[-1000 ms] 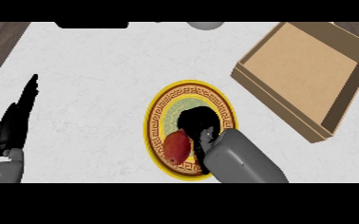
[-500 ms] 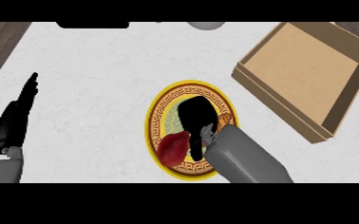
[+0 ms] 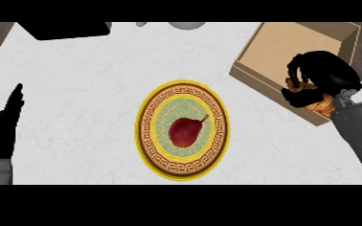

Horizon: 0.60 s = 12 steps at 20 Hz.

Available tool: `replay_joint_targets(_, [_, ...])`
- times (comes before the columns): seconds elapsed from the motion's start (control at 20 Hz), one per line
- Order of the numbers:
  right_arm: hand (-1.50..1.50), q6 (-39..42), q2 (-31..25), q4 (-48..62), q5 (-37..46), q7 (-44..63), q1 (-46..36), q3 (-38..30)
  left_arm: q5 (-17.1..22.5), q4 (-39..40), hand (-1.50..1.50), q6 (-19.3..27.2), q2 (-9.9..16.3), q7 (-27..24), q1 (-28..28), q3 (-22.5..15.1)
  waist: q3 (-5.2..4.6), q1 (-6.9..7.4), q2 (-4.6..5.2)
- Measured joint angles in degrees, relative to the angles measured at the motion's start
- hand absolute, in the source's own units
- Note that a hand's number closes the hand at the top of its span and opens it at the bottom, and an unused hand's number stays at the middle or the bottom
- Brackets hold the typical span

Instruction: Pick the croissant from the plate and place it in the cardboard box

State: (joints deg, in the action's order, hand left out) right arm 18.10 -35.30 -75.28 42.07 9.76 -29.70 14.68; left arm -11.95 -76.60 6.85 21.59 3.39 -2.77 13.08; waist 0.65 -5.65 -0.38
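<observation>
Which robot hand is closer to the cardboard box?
The right hand. It is over the cardboard box, curled round the croissant. The left hand rests open at the far left edge.

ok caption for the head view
Right hand holds the croissant over the box; a red fruit stays on the plate.

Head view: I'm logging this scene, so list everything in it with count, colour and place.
plate: one, yellow rim with patterned band, counter centre.
red item: one, dark red with a stem, on the plate.
cardboard box: one, brown, upper right, open.
croissant: one, golden brown, over the box's near edge, held.
dark object: one, black, top left.
grey object: one, top edge.
right hand: black, curled round the croissant.
left hand: black, resting at left edge.
</observation>
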Motion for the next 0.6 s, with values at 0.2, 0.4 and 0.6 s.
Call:
replay_joint_targets(0.2, [1.5, -5.93, -9.72, 3.33, -4.8, -12.56, 2.59, -10.94, 0.27, -0.52, 0.0, 0.03, -0.25, -0.59, 0.96, 0.19, 0.04, 0.07, 0.21])
replay_joint_targets(0.4, [1.5, -11.2, -15.63, 8.36, -10.21, -27.64, 4.66, -20.26, 0.4, -1.19, 0.0, -0.62, -0.4, -0.9, 1.02, -0.36, -0.02, 1.59, 0.49])
replay_joint_targets(0.6, [1.5, -12.49, -19.73, 16.98, -14.78, -42.83, 5.3, -26.95, -0.25, -1.47, 0.0, -1.15, -0.54, -0.31, -1.08, -1.66, -0.24, 3.84, 0.76])
